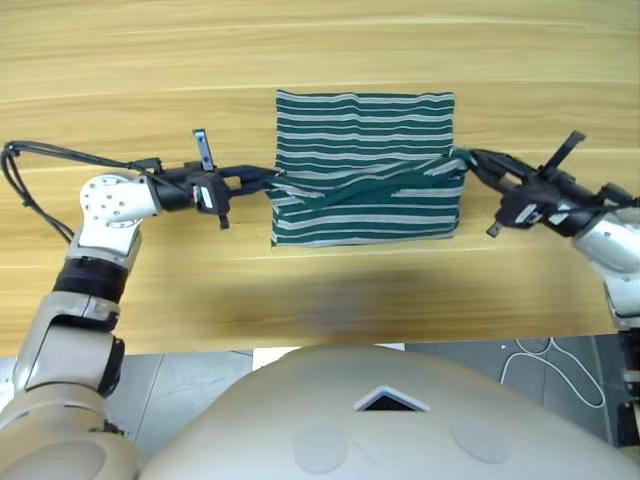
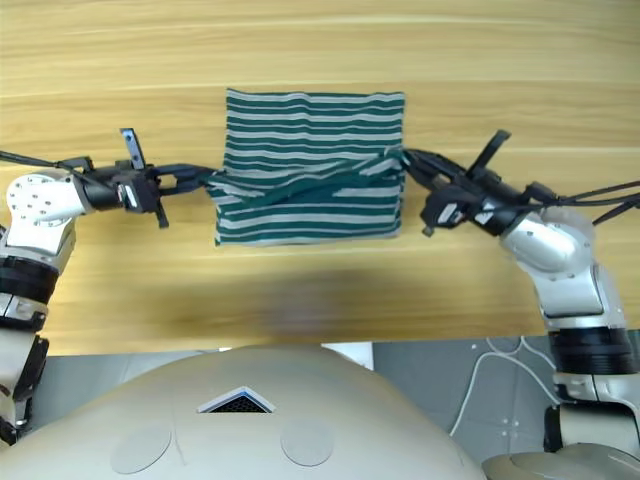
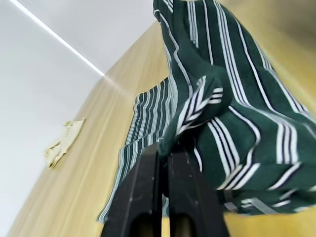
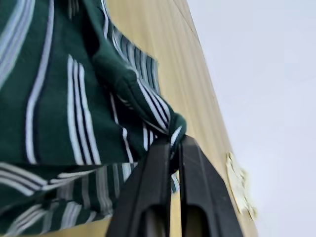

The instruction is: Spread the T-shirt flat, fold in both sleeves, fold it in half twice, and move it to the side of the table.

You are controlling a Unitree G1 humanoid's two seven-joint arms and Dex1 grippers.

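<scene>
Table (image 1: 60,60): pale wood-grain top, spanning the whole scene beneath both arms.

Left arm (image 1: 120,205): bent at the white elbow joint near the table's front-left part, then extended sideways, level and low over the wood, toward the shirt's left edge.

Left gripper (image 1: 272,178): at the left edge of the shirt, about halfway down its length; jaws pressed together on a bunched pinch of striped cloth, seen close in the wrist view (image 3: 165,148).

T-shirt (image 1: 365,120): dark green with pale stripes, folded to a rough rectangle at the table's centre, between the two grippers. Far half flat on the wood; near layer pulled up at both side edges, with a dark hem drawn in a slanting line across the middle from one gripper to the other.

Right gripper (image 1: 468,155): at the shirt's right edge, slightly farther from the robot than the left one; jaws clamped on a small knot of fabric, shown in the wrist view (image 4: 173,143).

Right arm (image 2: 545,240): elbow bent near the table's front-right edge, with the black gripper angled inward and away from the robot toward the shirt.

Floor cable (image 1: 550,365): pale loops on the grey floor, below the table's front edge at right.
</scene>
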